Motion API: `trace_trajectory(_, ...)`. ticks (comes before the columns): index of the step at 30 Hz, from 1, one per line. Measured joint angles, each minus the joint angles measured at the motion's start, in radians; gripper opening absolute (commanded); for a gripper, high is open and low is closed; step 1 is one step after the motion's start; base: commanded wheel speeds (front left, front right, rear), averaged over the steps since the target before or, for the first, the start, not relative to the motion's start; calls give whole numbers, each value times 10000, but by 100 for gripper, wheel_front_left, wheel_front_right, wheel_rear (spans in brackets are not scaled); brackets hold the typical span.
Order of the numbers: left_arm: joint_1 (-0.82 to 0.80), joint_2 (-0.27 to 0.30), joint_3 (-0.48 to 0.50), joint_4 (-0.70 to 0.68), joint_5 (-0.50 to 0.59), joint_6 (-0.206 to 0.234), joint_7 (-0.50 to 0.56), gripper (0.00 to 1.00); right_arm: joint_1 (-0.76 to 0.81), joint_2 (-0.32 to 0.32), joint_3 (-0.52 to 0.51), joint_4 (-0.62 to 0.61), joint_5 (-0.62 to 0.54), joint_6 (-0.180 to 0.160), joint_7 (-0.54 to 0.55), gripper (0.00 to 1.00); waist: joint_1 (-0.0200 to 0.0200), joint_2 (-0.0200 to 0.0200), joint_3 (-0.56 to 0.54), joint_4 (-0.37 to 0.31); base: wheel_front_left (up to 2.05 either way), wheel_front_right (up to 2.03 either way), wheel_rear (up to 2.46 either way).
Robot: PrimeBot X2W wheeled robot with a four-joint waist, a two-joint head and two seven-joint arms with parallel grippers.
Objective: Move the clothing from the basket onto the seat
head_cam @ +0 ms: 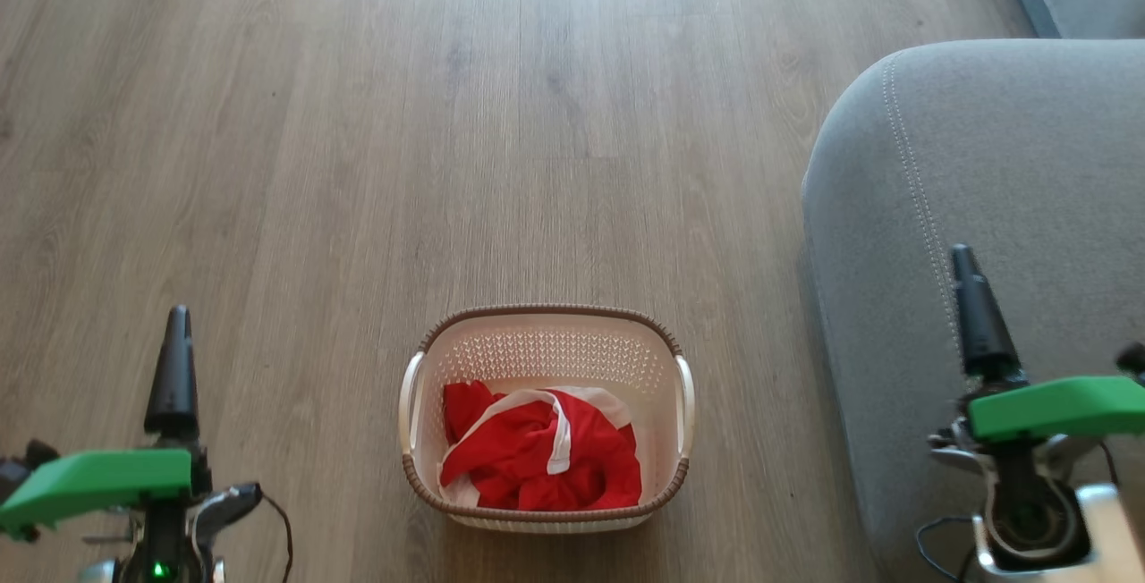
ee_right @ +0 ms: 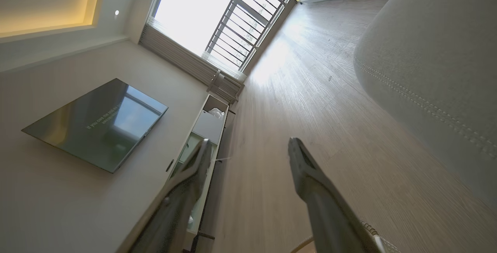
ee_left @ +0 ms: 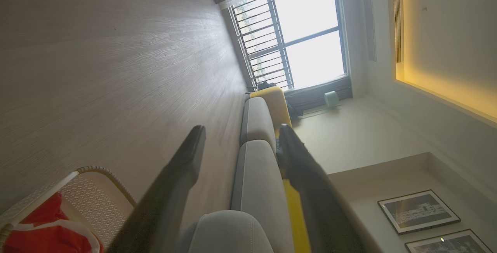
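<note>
The cream basket (head_cam: 547, 309) stands on the wooden floor at the bottom middle of the head view. Crumpled red clothing (head_cam: 537, 462) with white bands lies inside it. The grey seat (head_cam: 1011, 163) with its pale stitching rises at the right, its rounded corner a little beyond the basket. My left gripper (head_cam: 178, 319) hovers open over the floor, left of the basket. My right gripper (head_cam: 964, 261) is open above the seat's front edge. In the left wrist view the open fingers (ee_left: 242, 129) frame the sofa, with the basket (ee_left: 93, 202) and clothing (ee_left: 46, 233) at lower left. The right gripper (ee_right: 249, 141) holds nothing.
Bare wood floor (head_cam: 447, 118) stretches ahead and to the left of the basket. In the right wrist view a wall television (ee_right: 97, 123), a low cabinet (ee_right: 207, 127) and a barred window (ee_right: 217, 24) stand across the room. More sofa cushions (ee_left: 258, 121) run toward the window.
</note>
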Motion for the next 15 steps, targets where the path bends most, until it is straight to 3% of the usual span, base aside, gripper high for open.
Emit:
trace_trajectory(7, -36, 0, -205, -1114, 1147, 704, -178, 100, -207, -4, 399, -477, -1404, 0, -105, 100, 0, 0, 75, 56, 0, 0, 0)
trace_trajectory(15, -204, 4, -1363, -2583, 3356, 1873, -385, 100, -434, -79, 663, -1156, -2915, 0, -384, 100, 0, 0, 157, 156, 0, 0, 0)
